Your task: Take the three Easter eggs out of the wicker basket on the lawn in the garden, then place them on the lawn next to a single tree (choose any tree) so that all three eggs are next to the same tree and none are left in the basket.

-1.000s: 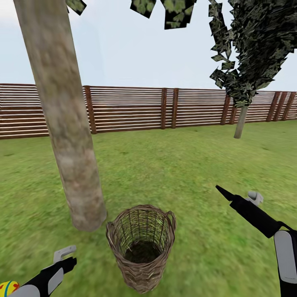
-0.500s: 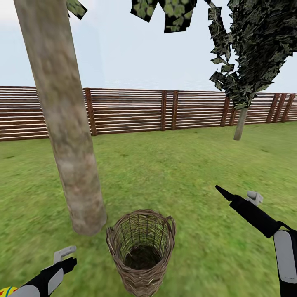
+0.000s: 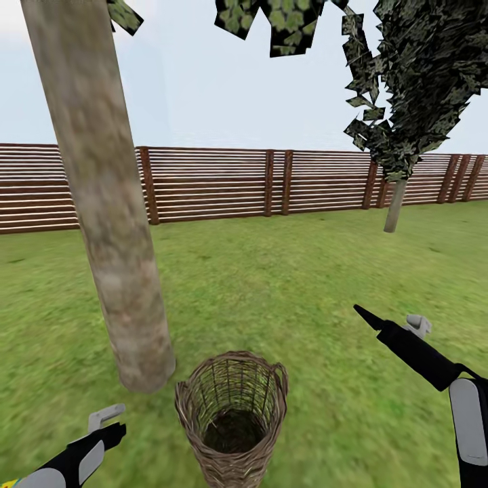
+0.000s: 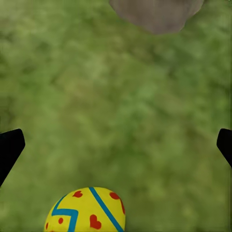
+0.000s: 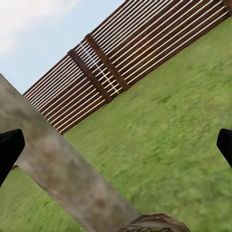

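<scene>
Left arm: It comes in low at the near left. The left gripper (image 4: 116,140) points down at the grass. Its two black fingers (image 4: 9,145) are wide apart with nothing between them.
Right arm: It reaches up from the near right and points toward the far left. The right gripper (image 5: 116,142) has its fingers spread wide too, and it holds nothing.
Easter egg (image 4: 86,210): One yellow egg with red hearts and blue lines lies on the grass under the left gripper. No finger touches it. I cannot tell where the other eggs are.
Wicker basket (image 3: 232,417): It stands upright on the grass, near the robot and between the two arms. Its inside looks dark.
Tree (image 3: 108,224): The thick grey-brown trunk stands just beside the basket, a bit farther and to the left.
Lawn (image 3: 285,285): Flat green grass goes all the way to the far side.
Fence (image 3: 217,181): Brown wooden slats run across the far side.
Thin tree (image 3: 407,102): It stands far off on the right, close to the fence, with dark leaves.
</scene>
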### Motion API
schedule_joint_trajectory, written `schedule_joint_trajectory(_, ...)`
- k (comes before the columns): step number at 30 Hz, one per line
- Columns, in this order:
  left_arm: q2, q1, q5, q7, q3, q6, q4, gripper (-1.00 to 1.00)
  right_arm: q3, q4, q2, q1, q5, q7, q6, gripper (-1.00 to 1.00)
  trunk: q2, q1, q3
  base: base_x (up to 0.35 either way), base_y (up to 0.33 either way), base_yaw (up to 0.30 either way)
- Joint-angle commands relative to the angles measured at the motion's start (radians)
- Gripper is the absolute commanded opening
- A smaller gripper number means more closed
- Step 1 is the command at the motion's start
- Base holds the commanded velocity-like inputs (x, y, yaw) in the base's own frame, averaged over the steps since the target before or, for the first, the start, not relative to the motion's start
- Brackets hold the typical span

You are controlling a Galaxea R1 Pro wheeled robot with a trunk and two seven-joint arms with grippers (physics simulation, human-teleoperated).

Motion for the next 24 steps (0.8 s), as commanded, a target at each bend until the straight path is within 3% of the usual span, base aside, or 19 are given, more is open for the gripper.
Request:
schedule_joint_trajectory(1, 0.0, 0.0, -0.001, 0.001, 0.008, 0.004, -0.002, 1.0, -0.002, 0.0, 0.0, -0.001, -0.002, 0.002, 0.006, 1.0, 0.007, -0.004, 0.002, 0.0, 0.0, 0.0)
schedule_joint_trajectory(24, 0.0, 0.0, -0.002, 0.0, 0.007, 0.003, 0.0, 1.0, 0.001, 0.0, 0.0, -0.001, -0.002, 0.004, 0.006, 1.0, 0.168, -0.092, 0.074, 0.0, 0.0, 0.0)
